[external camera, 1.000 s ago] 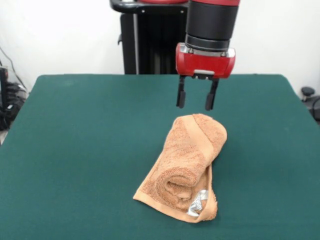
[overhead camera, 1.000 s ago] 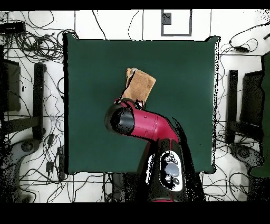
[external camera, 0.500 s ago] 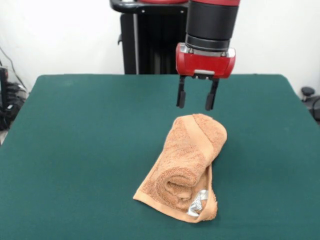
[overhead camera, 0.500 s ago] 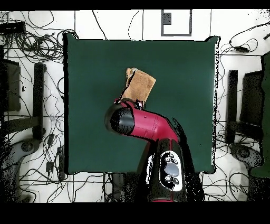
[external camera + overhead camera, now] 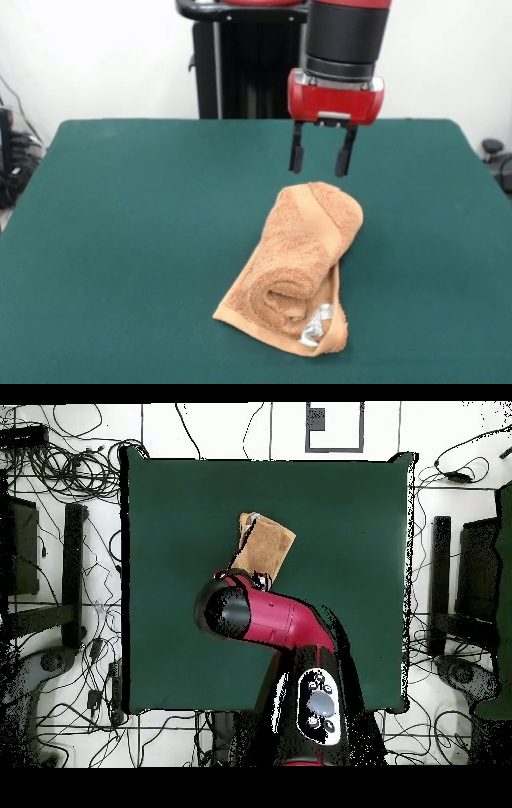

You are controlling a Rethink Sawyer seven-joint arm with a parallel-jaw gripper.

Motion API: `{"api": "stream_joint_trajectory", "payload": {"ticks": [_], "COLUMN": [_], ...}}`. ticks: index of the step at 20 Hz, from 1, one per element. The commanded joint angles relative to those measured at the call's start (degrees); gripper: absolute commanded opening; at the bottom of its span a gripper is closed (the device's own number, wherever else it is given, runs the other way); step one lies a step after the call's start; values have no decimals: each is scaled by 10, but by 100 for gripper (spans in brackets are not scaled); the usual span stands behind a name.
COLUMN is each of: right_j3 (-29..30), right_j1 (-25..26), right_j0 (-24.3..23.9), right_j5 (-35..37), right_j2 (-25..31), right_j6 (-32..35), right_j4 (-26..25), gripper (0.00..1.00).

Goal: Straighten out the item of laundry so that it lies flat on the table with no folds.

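A: One towel (image 5: pixel 296 268) lies rolled and folded mid-table (image 5: pixel 120 240), label (image 5: pixel 314 326) at the near end.
B: Gripper (image 5: pixel 320 166)?
A: Spread, empty, poised above the far end, clear of it.
B: Risk?
A: Pinching several layers there would likely drag the whole roll, not open it

My pincer (image 5: pixel 320 161) hangs open with air between it and the rolled towel (image 5: pixel 298 264), the only obstacle on the counter (image 5: pixel 120 240). The towel lies about mid-counter; the cloth lies bare from it out to every edge and corner. Overhead, my arm (image 5: pixel 270 619) hides some counter, probably bare too.
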Motion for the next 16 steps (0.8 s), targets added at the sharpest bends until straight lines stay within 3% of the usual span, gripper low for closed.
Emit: {"api": "stream_joint_trajectory", "payload": {"ticks": [1,16], "right_j3": [-20,-32], "right_j1": [34,80], "right_j0": [21,13], "right_j5": [-12,-51], "right_j2": [39,54], "right_j6": [138,126], "right_j4": [36,42], "gripper": [100,100]}}
